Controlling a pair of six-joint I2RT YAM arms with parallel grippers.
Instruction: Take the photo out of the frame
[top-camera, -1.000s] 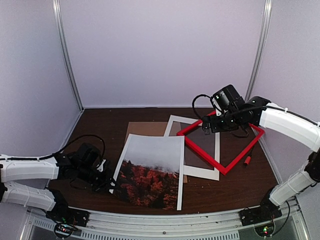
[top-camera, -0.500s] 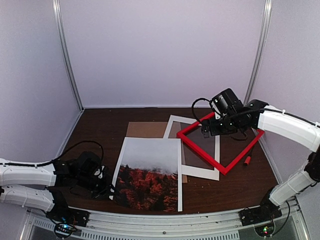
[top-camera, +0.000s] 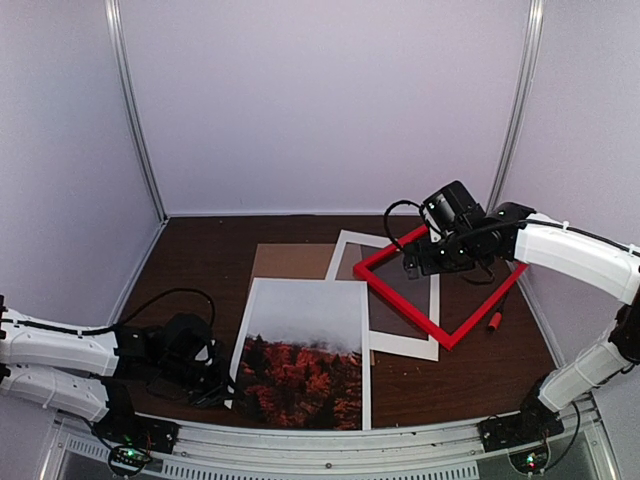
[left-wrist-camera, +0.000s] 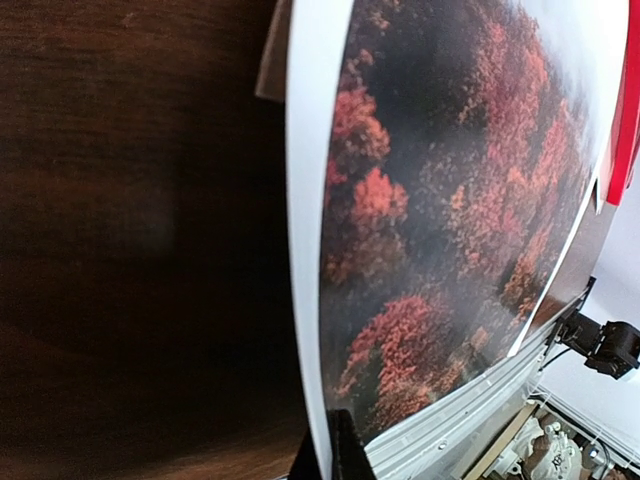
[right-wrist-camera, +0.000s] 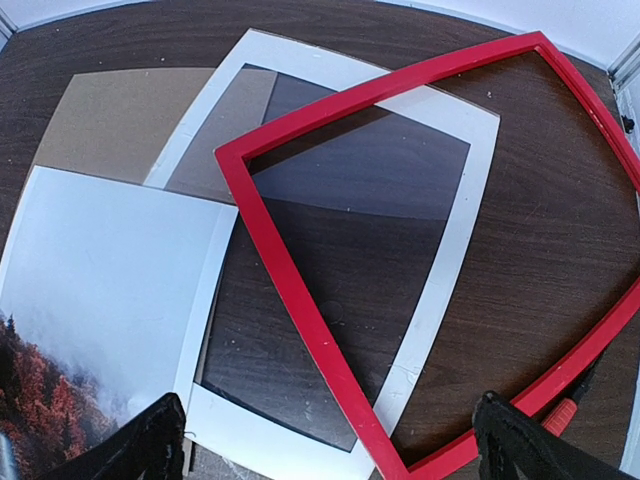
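The photo (top-camera: 300, 350), misty sky above red-orange trees, lies at the front centre of the table, apart from the frame. My left gripper (top-camera: 222, 385) is shut on the white border at the photo's near left corner. In the left wrist view the dark fingertips (left-wrist-camera: 340, 450) pinch that border, and the print (left-wrist-camera: 450, 200) fills the right side. The red frame (top-camera: 400, 305) lies at the right, partly over a white mat. My right gripper (top-camera: 415, 262) hovers open above the frame's far left corner. In the right wrist view the frame (right-wrist-camera: 290, 290) passes below my right gripper (right-wrist-camera: 335, 445), untouched, with the photo (right-wrist-camera: 90, 270) at left.
A white mat with a window (top-camera: 432, 300) lies under the frame, also in the right wrist view (right-wrist-camera: 470, 190). A brown backing board (top-camera: 290, 260) lies behind the photo. A small red tool (top-camera: 494, 321) rests by the frame's right edge. Booth walls close in three sides.
The left arm has moved towards the front edge, and the photo has slid nearer the front edge. The right gripper has barely moved above the frame, still open.
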